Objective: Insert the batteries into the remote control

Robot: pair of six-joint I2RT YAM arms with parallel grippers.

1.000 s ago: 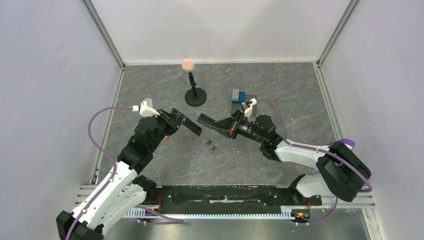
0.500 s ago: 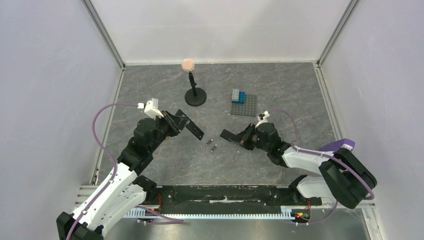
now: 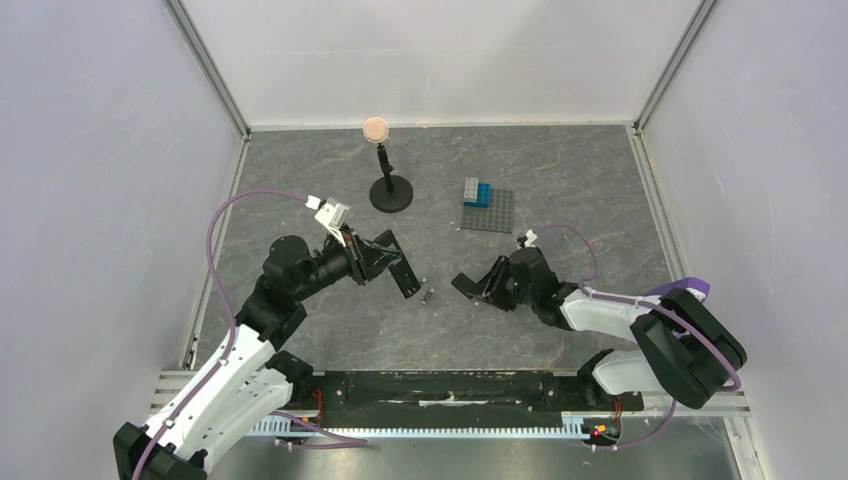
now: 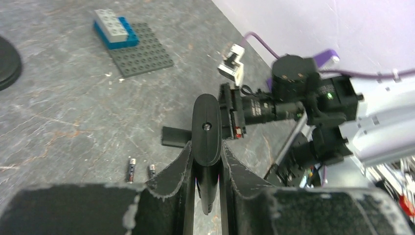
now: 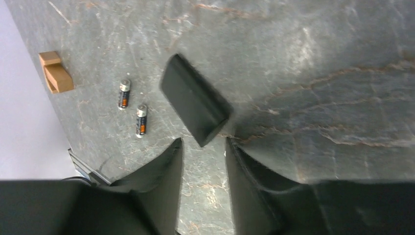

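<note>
Left fingers [image 4: 181, 166] are clamped on the remote [image 4: 206, 125], held off the bench [image 4: 58, 122] by the look of it. Right fingers [image 5: 166, 171] stand apart, with a black cover [image 5: 195, 99] lying just ahead, ungripped as far as I can tell. My call for the next step: the right arm takes the batteries [image 5: 141, 120] one at a time, gripped mid-body, while the left turns the recess up. The right wrist view shows both batteries side by side. From above only one [image 3: 428, 295] reads clearly.
</note>
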